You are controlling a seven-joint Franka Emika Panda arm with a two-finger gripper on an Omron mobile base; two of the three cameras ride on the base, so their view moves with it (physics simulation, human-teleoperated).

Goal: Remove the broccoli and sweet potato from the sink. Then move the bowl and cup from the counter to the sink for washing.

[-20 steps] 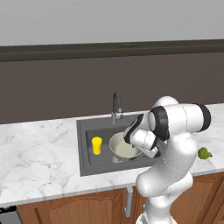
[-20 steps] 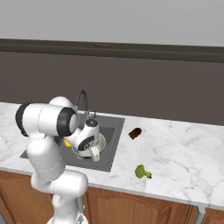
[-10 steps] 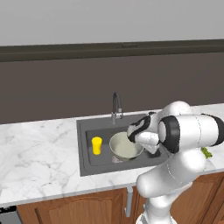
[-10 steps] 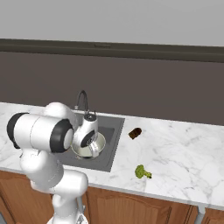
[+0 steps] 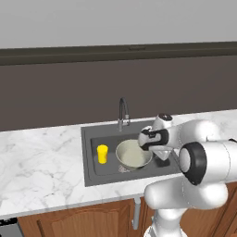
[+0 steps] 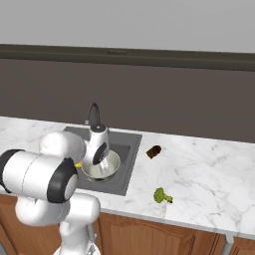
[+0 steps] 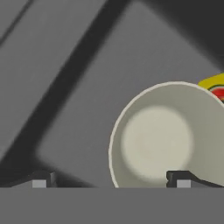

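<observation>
The grey-green bowl with a cream inside rests in the dark grey sink, with the yellow cup upright to its left. My gripper hangs open just above the bowl's right side and holds nothing. In the hand view, the gripper straddles the bowl rim: one fingertip is over the inside, the other over the sink floor. A sliver of the cup peeks from behind the bowl. The broccoli and sweet potato lie on the counter right of the sink.
A curved chrome faucet rises behind the sink, close to the hand. The marble counter stretches to the left of the basin. My bulky elbow and forearm overhang the counter's front edge right of the sink.
The hand has drawn up a little from the bowl, and the elbow has swung forward and toward the camera. Bowl, cup, broccoli and sweet potato have stayed in place; the jaws remain open.
</observation>
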